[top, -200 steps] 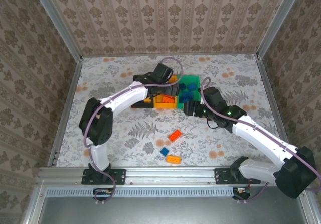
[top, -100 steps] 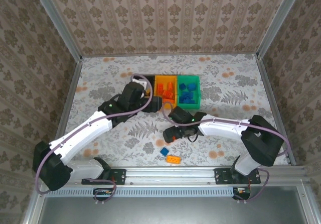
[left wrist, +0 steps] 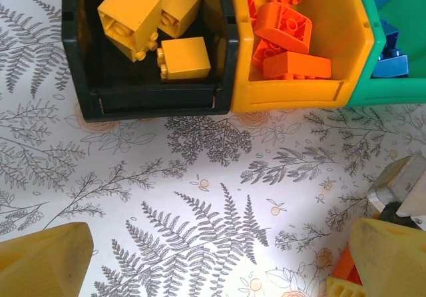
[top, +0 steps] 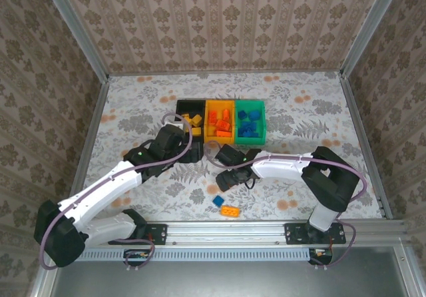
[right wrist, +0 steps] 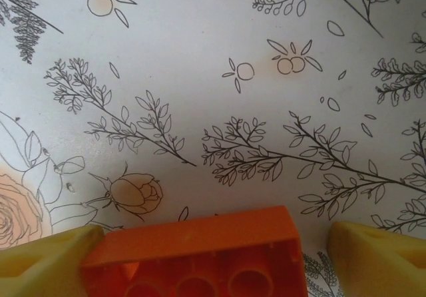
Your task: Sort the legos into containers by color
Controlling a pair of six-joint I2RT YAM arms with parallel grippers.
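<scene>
Tabletop (top: pixel 133 110) under a fern-and-flower print; damask-papered walls (top: pixel 213 24) on three sides; metal rail (top: pixel 226 229) along the near edge. Black bin (left wrist: pixel 156 104) holds yellow bricks (left wrist: pixel 130 10); orange-yellow bin (left wrist: pixel 293 94) holds red-orange bricks (left wrist: pixel 283 24); green bin (left wrist: pixel 399 90) holds blue bricks (left wrist: pixel 389 64). Left pincer (left wrist: pixel 216 257) spread wide over bare print, near the bins. Right pincer (top: pixel 227 177) spread around a red-orange brick (right wrist: pixel 193 240), one side clear. Blue brick (top: pixel 218 202) and yellow-orange brick (top: pixel 230 211) lie loose near the rail.
</scene>
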